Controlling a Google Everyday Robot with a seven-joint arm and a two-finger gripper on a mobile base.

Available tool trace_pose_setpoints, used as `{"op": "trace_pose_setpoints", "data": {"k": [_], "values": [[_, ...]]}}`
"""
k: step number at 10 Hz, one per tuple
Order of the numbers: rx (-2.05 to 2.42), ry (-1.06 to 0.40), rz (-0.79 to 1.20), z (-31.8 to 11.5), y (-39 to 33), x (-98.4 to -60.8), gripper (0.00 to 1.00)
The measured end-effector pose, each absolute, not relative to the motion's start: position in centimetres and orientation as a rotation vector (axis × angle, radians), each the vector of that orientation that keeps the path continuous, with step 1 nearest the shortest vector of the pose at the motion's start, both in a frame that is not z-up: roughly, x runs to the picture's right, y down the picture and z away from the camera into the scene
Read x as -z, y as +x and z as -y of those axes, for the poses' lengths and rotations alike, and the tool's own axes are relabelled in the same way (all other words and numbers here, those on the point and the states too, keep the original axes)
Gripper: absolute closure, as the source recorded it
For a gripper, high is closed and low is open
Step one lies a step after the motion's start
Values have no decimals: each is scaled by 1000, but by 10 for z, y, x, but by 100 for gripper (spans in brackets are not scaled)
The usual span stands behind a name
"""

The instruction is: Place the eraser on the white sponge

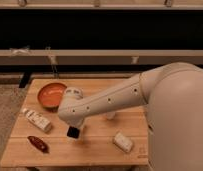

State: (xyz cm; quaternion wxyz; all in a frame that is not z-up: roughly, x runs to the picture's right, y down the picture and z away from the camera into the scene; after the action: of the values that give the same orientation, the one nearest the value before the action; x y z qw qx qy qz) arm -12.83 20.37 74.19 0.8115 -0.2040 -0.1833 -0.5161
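My gripper (pixel 73 129) hangs from the white arm over the middle-left of the wooden table (pixel 95 150). It is shut on the eraser (pixel 73 133), a small black block that shows just below the wrist, close above the tabletop. The white sponge (pixel 123 142) lies on the table's front right, about a hand's width to the right of the gripper and apart from it.
An orange bowl (pixel 51 95) stands at the back left. A white carton (pixel 37 120) lies at the left and a dark red pepper-shaped object (pixel 38 144) at the front left. A white cup (pixel 110 116) peeks out below the arm. The arm's bulky shell fills the right.
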Motion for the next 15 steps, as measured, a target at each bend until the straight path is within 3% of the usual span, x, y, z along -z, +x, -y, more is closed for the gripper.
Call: {"op": "trace_pose_setpoints", "data": {"k": [7, 15], "values": [[752, -615, 333, -271, -16, -730, 100], [511, -669, 230, -271, 84, -730, 100]]}}
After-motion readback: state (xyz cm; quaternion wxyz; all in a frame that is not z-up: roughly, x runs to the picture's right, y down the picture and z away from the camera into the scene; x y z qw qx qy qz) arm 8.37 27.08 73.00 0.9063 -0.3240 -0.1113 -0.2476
